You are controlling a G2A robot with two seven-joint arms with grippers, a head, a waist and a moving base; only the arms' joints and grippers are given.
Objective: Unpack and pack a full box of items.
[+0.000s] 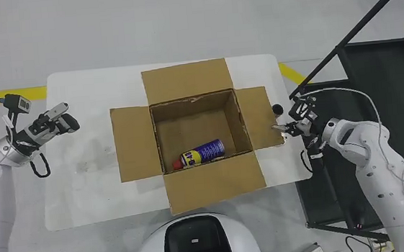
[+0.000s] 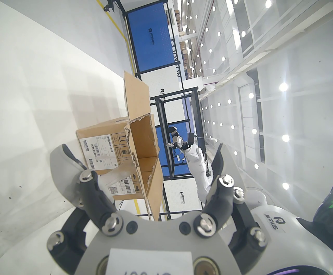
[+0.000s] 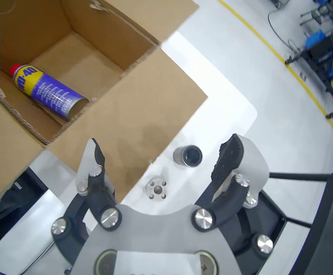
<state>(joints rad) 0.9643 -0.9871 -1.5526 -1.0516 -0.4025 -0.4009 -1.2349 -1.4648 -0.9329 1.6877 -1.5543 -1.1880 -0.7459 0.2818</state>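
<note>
Broadly, the white table (image 1: 86,201) carries one open cardboard box (image 1: 187,80) at its middle, all four flaps folded outward and the torn edges ragged.

The main hazard, I judge, is those flaps. The one on the robot's right lies directly between the right hand (image 3: 164,145) and the box's inside, so an arm going in low could catch it and drag or tip the whole box.

That hand hangs empty with its fingers spread wide, over the table's right edge just beside that flap. The left hand (image 1: 63,124) is likewise wide and empty above the table's left side, well apart from the box.

The spray can (image 1: 199,155) lies on its side on the box floor, close to the wall nearest the robot. It has a blue body, a yellow band and a red cap pointing to the robot's left. Round and smooth, it would probably roll away from a pinch that lands off-centre.

A short black cylinder (image 3: 187,156) stands on the table under the right hand. A small metal flange disc (image 3: 157,189) lies flat just beside it.
</note>
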